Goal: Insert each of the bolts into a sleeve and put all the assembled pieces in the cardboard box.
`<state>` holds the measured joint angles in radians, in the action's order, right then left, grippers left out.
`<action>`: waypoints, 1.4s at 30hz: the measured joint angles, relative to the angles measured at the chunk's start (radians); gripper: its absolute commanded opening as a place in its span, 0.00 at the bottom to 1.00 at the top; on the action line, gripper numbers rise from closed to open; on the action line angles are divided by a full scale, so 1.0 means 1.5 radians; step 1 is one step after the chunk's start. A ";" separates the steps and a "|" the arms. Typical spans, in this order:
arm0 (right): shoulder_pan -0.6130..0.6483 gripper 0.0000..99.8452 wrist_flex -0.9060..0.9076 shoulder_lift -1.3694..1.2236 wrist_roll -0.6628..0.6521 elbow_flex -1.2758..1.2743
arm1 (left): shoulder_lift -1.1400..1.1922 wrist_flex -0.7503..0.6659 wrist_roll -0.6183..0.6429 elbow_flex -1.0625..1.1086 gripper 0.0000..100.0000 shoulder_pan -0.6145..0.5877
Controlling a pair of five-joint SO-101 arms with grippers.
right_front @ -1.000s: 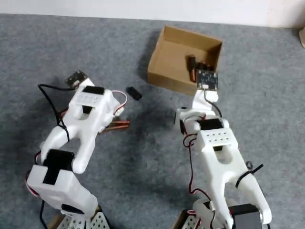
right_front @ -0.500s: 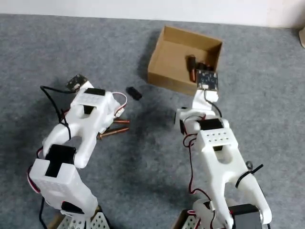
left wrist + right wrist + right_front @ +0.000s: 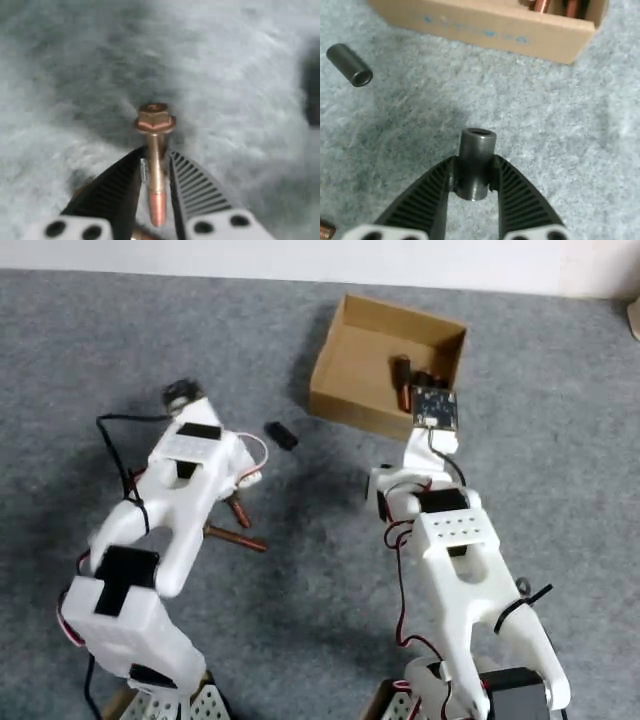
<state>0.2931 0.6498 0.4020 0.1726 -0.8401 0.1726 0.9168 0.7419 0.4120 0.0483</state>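
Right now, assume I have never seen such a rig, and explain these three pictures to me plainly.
These are two small white robot arms on a grey carpet. One picture looks down from above on both: the left arm, the right arm. The other two come from cameras on their wrists. In the left wrist view, black jaws clamp a copper bolt. In the right wrist view, jaws clamp a black sleeve. On the carpet lie a spare sleeve, a loose bolt and the cardboard box, which holds some copper and black pieces.
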 measured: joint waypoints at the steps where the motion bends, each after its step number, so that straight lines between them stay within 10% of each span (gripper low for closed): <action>1: 0.000 0.00 -0.006 0.000 0.000 0.000 | -0.016 0.000 -0.039 0.001 0.00 0.008; 12: 0.000 0.00 -0.036 0.000 -0.037 0.000 | -0.352 -0.006 -0.302 0.141 0.00 0.102; 22: 0.002 0.00 -0.117 0.194 -0.054 -0.159 | -0.723 -0.275 -0.452 0.491 0.01 0.123; 35: 0.110 0.00 -0.121 0.887 -0.164 -0.521 | -1.032 -0.326 -0.228 0.567 0.01 0.126; 42: 0.176 0.00 -0.085 0.930 -0.184 -0.535 | -1.039 -0.326 -0.195 0.567 0.01 0.191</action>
<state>0.5570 0.5224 1.7967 -0.1036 -1.6425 -1.3863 0.4273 0.4488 1.2620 0.3353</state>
